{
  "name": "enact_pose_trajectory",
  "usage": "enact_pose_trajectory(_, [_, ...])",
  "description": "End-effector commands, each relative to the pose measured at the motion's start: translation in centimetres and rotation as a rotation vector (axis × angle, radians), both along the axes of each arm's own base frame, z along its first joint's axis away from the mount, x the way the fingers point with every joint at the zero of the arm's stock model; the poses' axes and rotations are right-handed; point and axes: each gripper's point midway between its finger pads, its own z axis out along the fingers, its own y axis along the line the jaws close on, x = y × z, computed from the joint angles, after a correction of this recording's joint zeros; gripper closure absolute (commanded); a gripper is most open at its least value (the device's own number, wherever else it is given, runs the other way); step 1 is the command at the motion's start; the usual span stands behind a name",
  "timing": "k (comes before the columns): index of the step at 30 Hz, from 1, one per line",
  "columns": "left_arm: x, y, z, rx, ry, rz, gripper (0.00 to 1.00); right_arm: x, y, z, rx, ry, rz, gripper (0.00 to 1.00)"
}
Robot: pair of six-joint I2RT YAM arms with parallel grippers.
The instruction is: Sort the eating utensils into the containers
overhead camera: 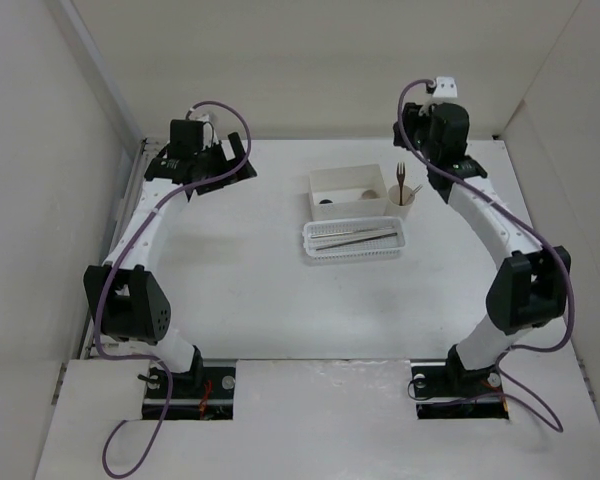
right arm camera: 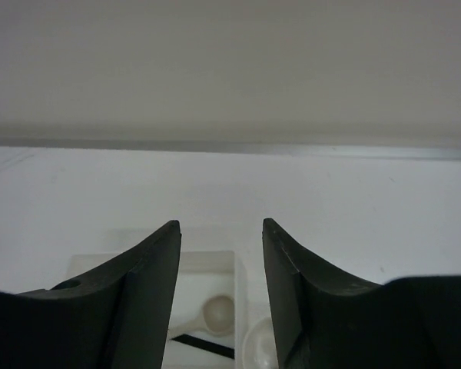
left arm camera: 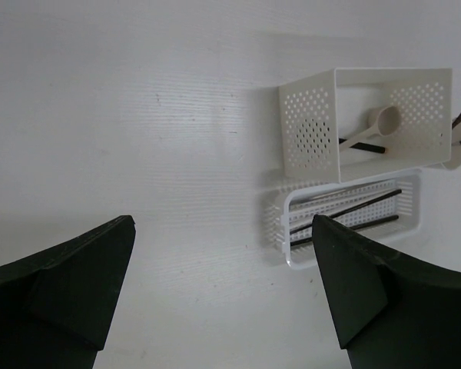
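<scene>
The white box (overhead camera: 346, 176) holds the cream spoon (left arm camera: 381, 123) and a dark stick (left arm camera: 364, 145). In front of it the perforated basket (overhead camera: 352, 258) holds dark and silvery chopsticks (overhead camera: 355, 236). The cream cup (overhead camera: 403, 207) to the right of the box holds forks (overhead camera: 402, 178) upright. My left gripper (overhead camera: 228, 168) is open and empty, raised over the table left of the containers. My right gripper (overhead camera: 432, 160) is open and empty, raised behind the cup. In the right wrist view the spoon (right arm camera: 215, 314) and cup (right arm camera: 257, 347) show between the open jaws (right arm camera: 220, 223).
White walls enclose the table on the left, back and right. The table's back edge (right arm camera: 230, 147) runs just beyond the containers. In the left wrist view the basket (left arm camera: 286, 231) is partly hidden by my right finger (left arm camera: 353, 284).
</scene>
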Motion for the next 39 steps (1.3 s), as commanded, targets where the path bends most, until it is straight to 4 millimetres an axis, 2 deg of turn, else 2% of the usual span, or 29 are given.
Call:
enact_pose_trajectory(1, [1.4,0.9,0.5,0.082,-0.077,-0.001,0.0,-0.7,5.4,-0.1,-0.017,0.091,0.315,0.48])
enact_pose_trajectory(3, [2.0,2.5,0.6,0.165,-0.101,0.046,0.0,-1.1,4.3,-0.8,-0.005,0.13,0.298,0.5])
enact_pose_trajectory(4, [2.4,3.2,0.7,0.215,-0.124,0.051,0.0,-1.9,3.7,0.8,0.033,0.096,0.289,0.48])
enact_pose_trajectory(5, [2.7,4.8,0.6,0.283,-0.128,0.107,0.0,-1.8,1.7,1.6,0.054,0.07,0.244,0.47])
enact_pose_trajectory(6, [2.9,6.0,0.6,0.319,-0.13,0.139,0.0,-2.2,0.0,1.3,0.067,0.078,0.2,0.44])
enact_pose_trajectory(7, [3.0,7.1,1.2,0.341,-0.145,0.183,0.0,-2.5,-2.0,2.1,0.077,0.063,0.158,0.42])
enact_pose_trajectory(8, [2.8,8.9,1.1,0.375,-0.139,0.226,0.0,-3.8,-4.6,4.1,0.097,0.029,0.095,0.41])
enact_pose_trajectory(9, [2.7,10.4,0.6,0.411,-0.122,0.274,0.0,-4.6,-10.7,4.6,0.111,0.026,-0.047,0.38])
enact_pose_trajectory(10, [2.5,11.3,1.2,0.429,-0.133,0.297,0.0,-5.7,-14.0,4.4,0.125,0.03,-0.135,0.36])
enact_pose_trajectory(11, [2.0,12.1,1.3,0.441,-0.133,0.321,0.0,-7.7,-17.3,6.5,0.129,-0.013,-0.229,0.34])
enact_pose_trajectory(12, [1.8,12.5,1.6,0.464,-0.146,0.33,0.0,-9.4,-20.3,5.7,0.129,0.028,-0.333,0.32])
enact_pose_trajectory(13, [1.4,13.3,1.6,0.497,-0.146,0.356,0.0,-11.9,-26.0,6.1,0.106,0.03,-0.55,0.26])
enact_pose_trajectory(14, [1.1,13.7,1.6,0.51,-0.145,0.372,0.0,-13.5,-28.1,6.4,0.096,0.039,-0.643,0.24])
enact_pose_trajectory(15, [0.7,14.0,2.3,0.515,-0.167,0.391,0.0,-15.3,-29.2,6.3,0.072,0.07,-0.706,0.24])
enact_pose_trajectory(16, [0.0,14.4,1.8,0.524,-0.152,0.417,0.0,-16.6,-30.4,7.0,0.037,0.058,-0.79,0.21])
enact_pose_trajectory(17, [-0.4,14.4,1.5,0.525,-0.148,0.416,0.0,-17.0,-30.2,7.2,0.025,0.047,-0.788,0.19])
enact_pose_trajectory(18, [-1.1,14.6,2.1,0.526,-0.163,0.428,0.0,-17.8,-29.7,8.4,0.025,0.002,-0.777,0.19])
enact_pose_trajectory(19, [-1.4,14.6,2.3,0.514,-0.173,0.438,0.0,-17.7,-29.3,9.4,0.025,-0.046,-0.756,0.17])
enact_pose_trajectory(20, [-2.0,14.6,1.4,0.511,-0.156,0.439,0.0,-17.6,-28.5,8.8,0.032,-0.051,-0.713,0.1])
enact_pose_trajectory(22, [-3.2,14.6,2.1,0.487,-0.179,0.459,0.0,-18.1,-27.4,9.9,0.053,-0.109,-0.68,0.0])
enact_pose_trajectory(24, [-4.2,14.6,1.2,0.479,-0.17,0.466,0.0,-18.5,-26.9,10.3,0.085,-0.128,-0.671,0.0])
enact_pose_trajectory(26, [-5.2,14.6,1.7,0.462,-0.199,0.479,0.0,-19.5,-26.8,10.2,0.168,-0.137,-0.72,0.0])
enact_pose_trajectory(27, [-5.8,14.7,0.9,0.467,-0.183,0.475,0.0,-19.8,-27.1,9.9,0.196,-0.131,-0.761,0.0])
enact_pose_trajectory(30, [-7.0,15.0,1.3,0.452,-0.212,0.497,0.0,-21.2,-27.3,9.4,0.233,-0.106,-0.821,0.0])
enact_pose_trajectory(33, [-7.8,15.2,2.3,0.447,-0.245,0.514,0.0,-22.4,-27.1,9.9,0.253,-0.116,-0.851,0.0])
enact_pose_trajectory(35, [-8.2,15.2,1.7,0.441,-0.233,0.519,0.0,-23.1,-26.9,10.1,0.261,-0.133,-0.859,0.0])
enact_pose_trajectory(39, [-8.8,14.7,2.1,0.394,-0.255,0.525,0.0,-23.7,-25.8,10.9,0.283,-0.168,-0.833,0.0])
